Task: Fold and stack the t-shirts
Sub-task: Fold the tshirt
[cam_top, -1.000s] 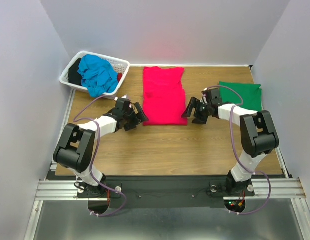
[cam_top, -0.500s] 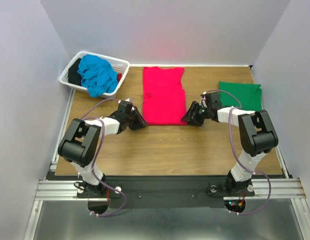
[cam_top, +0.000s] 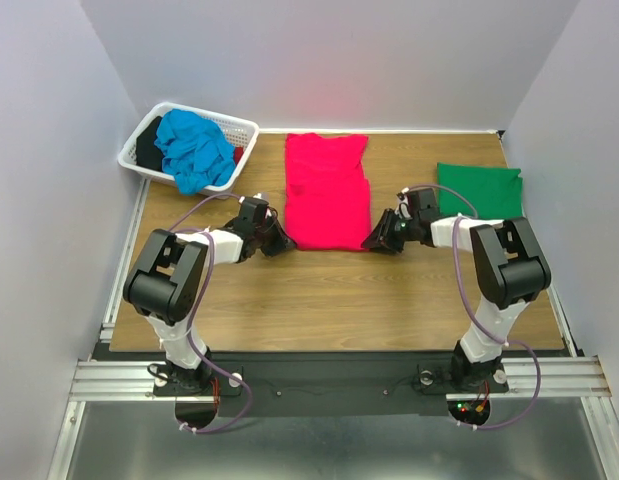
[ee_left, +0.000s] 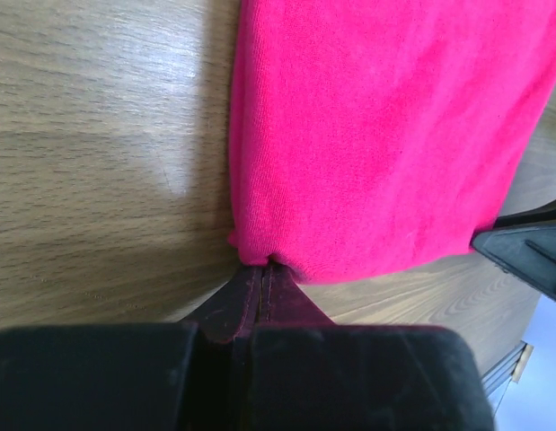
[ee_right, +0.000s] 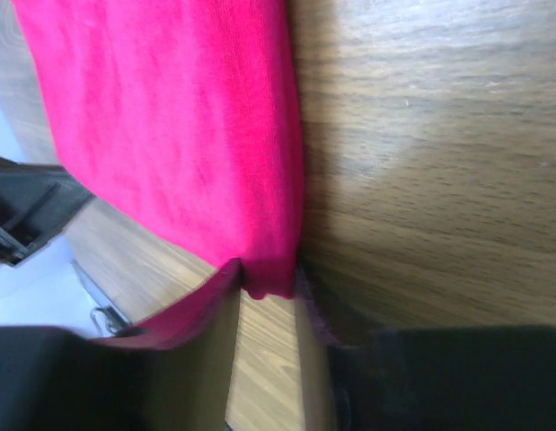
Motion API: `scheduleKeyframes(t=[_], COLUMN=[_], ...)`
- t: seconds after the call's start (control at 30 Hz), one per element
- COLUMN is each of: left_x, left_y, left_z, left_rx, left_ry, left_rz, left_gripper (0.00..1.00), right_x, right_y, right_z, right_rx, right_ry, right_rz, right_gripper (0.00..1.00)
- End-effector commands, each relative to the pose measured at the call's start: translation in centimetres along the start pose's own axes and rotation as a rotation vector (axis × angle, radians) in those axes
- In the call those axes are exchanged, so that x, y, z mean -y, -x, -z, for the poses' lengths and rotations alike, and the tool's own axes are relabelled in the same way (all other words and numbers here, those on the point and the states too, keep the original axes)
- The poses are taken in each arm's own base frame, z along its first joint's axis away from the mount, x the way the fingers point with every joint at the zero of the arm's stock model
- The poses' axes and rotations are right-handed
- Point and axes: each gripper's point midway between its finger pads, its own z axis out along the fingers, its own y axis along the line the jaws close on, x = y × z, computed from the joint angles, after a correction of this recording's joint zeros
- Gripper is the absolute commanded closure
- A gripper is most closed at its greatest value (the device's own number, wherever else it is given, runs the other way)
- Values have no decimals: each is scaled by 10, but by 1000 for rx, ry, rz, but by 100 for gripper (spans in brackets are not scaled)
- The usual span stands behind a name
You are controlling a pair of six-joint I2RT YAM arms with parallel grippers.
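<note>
Both arms low, left pincer [ee_left: 264,269] closed, right pincer [ee_right: 267,280] slightly parted

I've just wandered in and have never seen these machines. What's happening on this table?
Two robot arms are working on a pink t-shirt lying flat on the table. The left hand is pinched shut on its near left corner. The right hand has the near right corner between its fingers, though it is unclear whether it grips yet. A folded green t-shirt lies to the right, and a crumpled blue t-shirt sits in the white basket at the back left.
</note>
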Motion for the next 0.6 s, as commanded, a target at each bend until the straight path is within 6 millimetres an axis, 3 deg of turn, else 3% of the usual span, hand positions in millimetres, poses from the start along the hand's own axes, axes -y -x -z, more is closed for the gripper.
scheduleKeyframes(t=[0.0, 0.1, 0.13, 0.27, 0.33, 0.37, 0.4, 0.43, 0.47, 0.57], left_x=[-19, -21, -20, -11, -23, -12, -13, -25, -21, -10], left_y=[-12, -20, -21, -40, -64, -75, -83, -103, -122, -146], left_z=[0, 8, 10, 29, 38, 48, 54, 60, 67, 94], left_rx=[-28, -24, -21, -30, -59, -64, -71, -101, -129, -135], left_ry=[70, 57, 48, -4, 10, -24, -29, -13, -31, -94], left_rz=[-18, -21, -22, -33, -25, -29, -17, -8, -24, 27], left_gripper=[100, 100, 100, 100, 100, 100, 100, 100, 100, 100], right_x=[28, 28, 26, 18, 16, 21, 19, 27, 27, 33], right_y=[-25, -26, -25, -35, -43, -54, -62, -73, -80, -106], right_z=[-8, -8, -8, 13, 26, 33, 46, 53, 60, 86], right_rx=[-47, -52, -52, -30, -26, -51, -40, -61, -64, -85], right_ry=[-91, -89, -82, -62, -61, -78, -71, -99, -104, -128], right_rz=[-19, -23, -19, 9, 24, 21, 36, 31, 37, 46], right_gripper=[72, 84, 100, 99, 99, 100, 100, 100, 99, 100])
